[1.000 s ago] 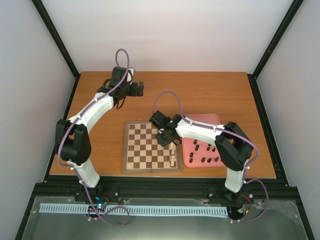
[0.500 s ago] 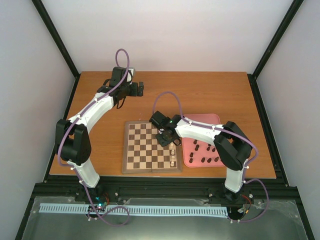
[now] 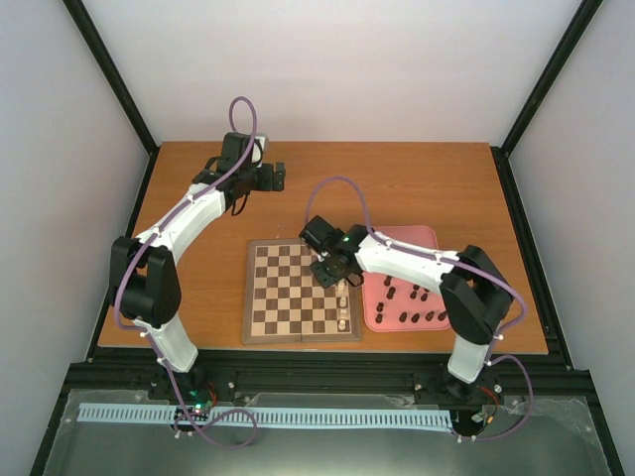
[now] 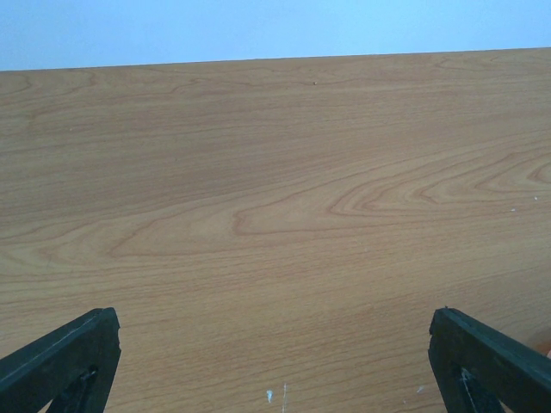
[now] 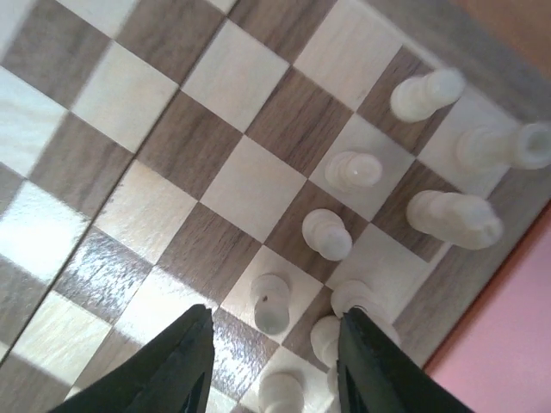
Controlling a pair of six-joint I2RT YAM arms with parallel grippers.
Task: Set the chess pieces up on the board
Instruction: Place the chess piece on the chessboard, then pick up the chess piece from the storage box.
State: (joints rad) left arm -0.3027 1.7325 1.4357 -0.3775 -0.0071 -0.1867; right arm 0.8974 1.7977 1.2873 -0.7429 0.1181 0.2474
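The right gripper was held narrowly parted astride an upright cream pawn at the board's right edge, nothing gripped. Dark pieces were seen right of the board, nearer that arm. The left gripper was spread wide, empty, beyond its far edge.

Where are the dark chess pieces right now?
In the top view, the dark chess pieces sit on the pink tray, on the table just right of the board.
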